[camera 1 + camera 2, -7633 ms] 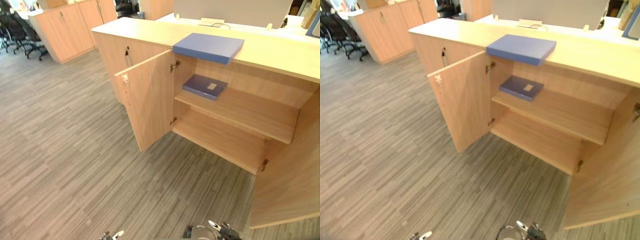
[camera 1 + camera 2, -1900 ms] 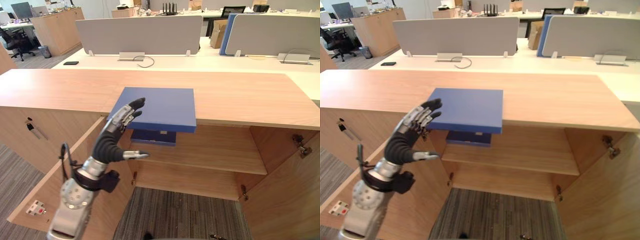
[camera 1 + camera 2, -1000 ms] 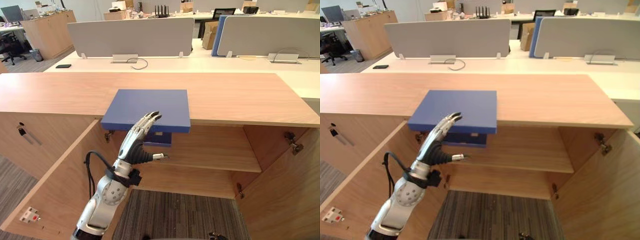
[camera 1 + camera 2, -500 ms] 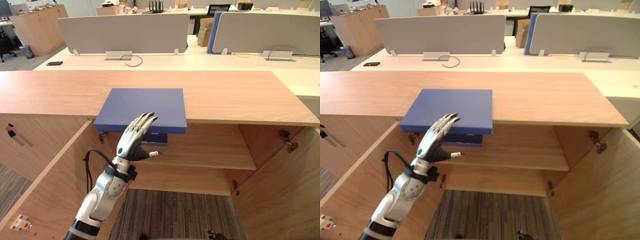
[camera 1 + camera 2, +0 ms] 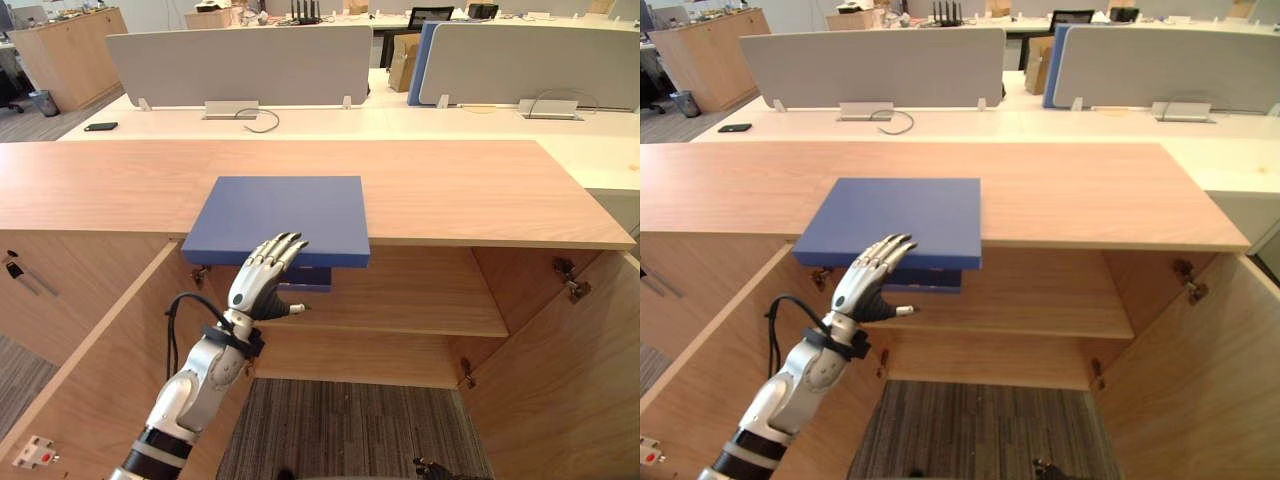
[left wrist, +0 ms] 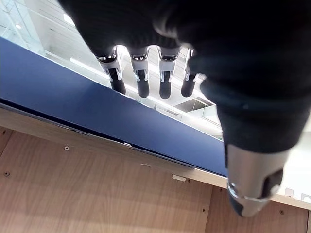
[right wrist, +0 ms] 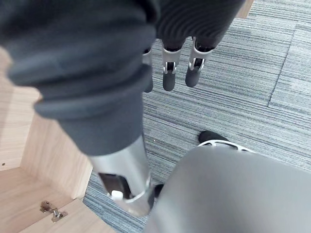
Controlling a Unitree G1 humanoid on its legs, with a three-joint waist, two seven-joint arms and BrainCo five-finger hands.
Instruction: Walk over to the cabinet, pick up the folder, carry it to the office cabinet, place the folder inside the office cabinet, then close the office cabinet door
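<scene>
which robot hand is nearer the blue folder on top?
Left. The left robot hand is open at the blue folder's front edge; right robot hand hangs over the carpet.

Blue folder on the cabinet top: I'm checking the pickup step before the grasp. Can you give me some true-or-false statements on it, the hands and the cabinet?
1. The blue folder lies on the cabinet top and overhangs its front edge. True.
2. The left hand is shut on the folder. False: its fingers are straight over the front edge, with the thumb apart below.
3. The upper shelf is bare. False: a darker folder lies on it.
4. The left door and the right door both stand open. True.
5. The right hand rests on the cabinet top. False: it hangs low over the carpet.
</scene>
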